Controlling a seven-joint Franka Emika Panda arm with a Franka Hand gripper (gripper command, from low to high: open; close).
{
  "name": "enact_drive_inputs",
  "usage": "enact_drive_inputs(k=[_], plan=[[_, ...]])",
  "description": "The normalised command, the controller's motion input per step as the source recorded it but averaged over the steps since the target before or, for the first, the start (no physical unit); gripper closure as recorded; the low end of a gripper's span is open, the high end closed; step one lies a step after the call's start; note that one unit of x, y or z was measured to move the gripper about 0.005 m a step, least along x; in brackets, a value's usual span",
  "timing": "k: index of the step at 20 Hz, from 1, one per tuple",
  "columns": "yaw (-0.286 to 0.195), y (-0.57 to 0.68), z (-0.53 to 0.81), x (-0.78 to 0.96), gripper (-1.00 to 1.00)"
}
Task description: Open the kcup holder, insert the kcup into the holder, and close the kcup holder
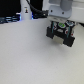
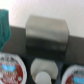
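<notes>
Kcup (image 1: 61, 23), showing as a small green-topped spot, is sitting beneath the fingers of the hand (image 1: 60, 31) in the exterior view, so the hand is hanging open rather than clamping on it. The hand is hovering over the pale bench (image 1: 30, 55), toward the exterior view's right, with nothing else lying on the near surface. No drawer unit is showing clearly in this view.

In the wrist view, a grey metallic block (image 2: 46, 33) is filling the middle, and below it a white round pod shape (image 2: 42, 69) is lying between two pods with red-and-white tops (image 2: 10, 66), apparently in the kcup holder's tray (image 2: 22, 45), though blur is making this uncertain. A teal object (image 2: 4, 27) is standing at one edge.

Judging from this, the tray seems already pulled out; picking up the pod, setting it in a slot and closing are remaining.
</notes>
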Motion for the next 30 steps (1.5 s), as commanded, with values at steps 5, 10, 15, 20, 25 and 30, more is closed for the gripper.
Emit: enact_drive_inputs(k=[5, 10, 15, 20, 25, 30], plan=[[0.210, 0.15, -0.30, 0.21, -1.00], [0.260, 0.07, -0.18, -0.12, -1.00], [0.220, 0.19, -0.10, -0.39, -1.00], [0.136, 0.41, 0.00, -0.45, -1.00], [0.113, 0.53, 0.05, -0.43, -1.00], [0.098, 0.51, 0.10, -0.53, -1.00]])
